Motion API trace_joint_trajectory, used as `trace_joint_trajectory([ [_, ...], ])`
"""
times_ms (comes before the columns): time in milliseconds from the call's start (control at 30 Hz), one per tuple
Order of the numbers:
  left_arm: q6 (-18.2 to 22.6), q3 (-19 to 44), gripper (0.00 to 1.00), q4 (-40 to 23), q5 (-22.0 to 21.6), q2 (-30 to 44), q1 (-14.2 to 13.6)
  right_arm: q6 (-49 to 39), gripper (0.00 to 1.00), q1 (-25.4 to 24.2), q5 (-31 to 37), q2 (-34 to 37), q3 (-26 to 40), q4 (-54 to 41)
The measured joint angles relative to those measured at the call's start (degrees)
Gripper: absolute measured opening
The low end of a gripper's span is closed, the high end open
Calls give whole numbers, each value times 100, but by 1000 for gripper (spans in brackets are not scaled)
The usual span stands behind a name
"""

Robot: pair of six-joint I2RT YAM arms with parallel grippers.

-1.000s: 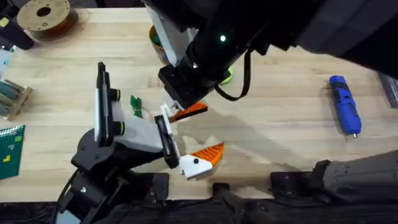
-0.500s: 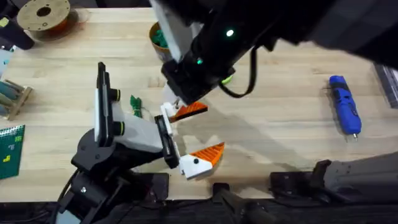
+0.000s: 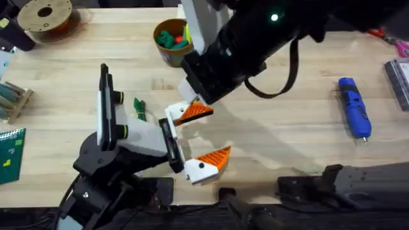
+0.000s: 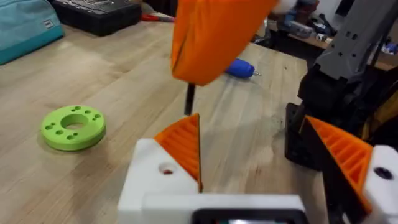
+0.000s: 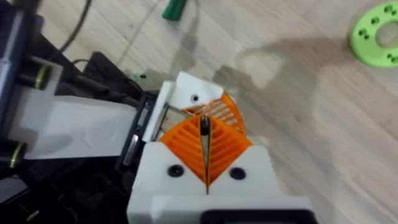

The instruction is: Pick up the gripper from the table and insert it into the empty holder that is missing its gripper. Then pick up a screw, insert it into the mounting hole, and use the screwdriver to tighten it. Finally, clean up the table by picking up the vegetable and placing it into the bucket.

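My left gripper [image 3: 208, 135] lies open on the table, an orange gripper wedge [image 3: 195, 113] seated in its far white holder [image 5: 186, 90] and another wedge [image 3: 215, 158] in the near one. My right gripper [image 5: 205, 149] hangs just above the far holder, orange pads shut on a thin dark screw [image 4: 188, 101] pointing down near the mounting hole [image 4: 166, 169]. The blue screwdriver [image 3: 354, 107] lies at the right. The dark-green vegetable [image 3: 139, 108] lies left of the holder. The bucket [image 3: 171, 39] stands at the back.
A lime-green ring [image 4: 73, 126] lies beside the holders. A filament spool [image 3: 45, 14], a wooden rack [image 3: 13, 99] and a green board [image 3: 9, 153] line the left edge. A teal bag [image 4: 25, 25] and a black case [image 4: 99, 12] sit at the table's edge.
My right arm has swung to the right and back, uncovering the bucket, while its gripper stays over the far holder. The left arm has not moved.
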Motion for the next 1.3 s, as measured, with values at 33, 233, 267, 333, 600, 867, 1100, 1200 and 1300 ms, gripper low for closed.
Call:
trace_joint_trajectory([
  [33,0,0,987,0,0,0,0,10,7,-4,1,42,29,-77],
  [233,0,0,987,0,0,0,0,7,7,-11,-1,362,377,-292],
  [267,0,0,987,0,0,0,0,7,7,-11,0,405,430,-326],
  [333,0,0,987,0,0,0,0,5,7,-11,-1,500,567,-481],
  [600,0,0,987,0,0,0,0,-164,7,-7,0,1081,1384,-983],
  [867,0,0,987,0,0,0,0,-603,7,214,79,1120,1454,-1002],
  [1100,0,0,987,0,0,0,0,-724,7,267,195,1157,1462,-1011],
  [1200,0,0,987,0,0,0,0,-770,7,267,217,1227,1469,-1009],
  [1300,0,0,987,0,0,0,0,-795,7,267,216,1277,1469,-1002],
])
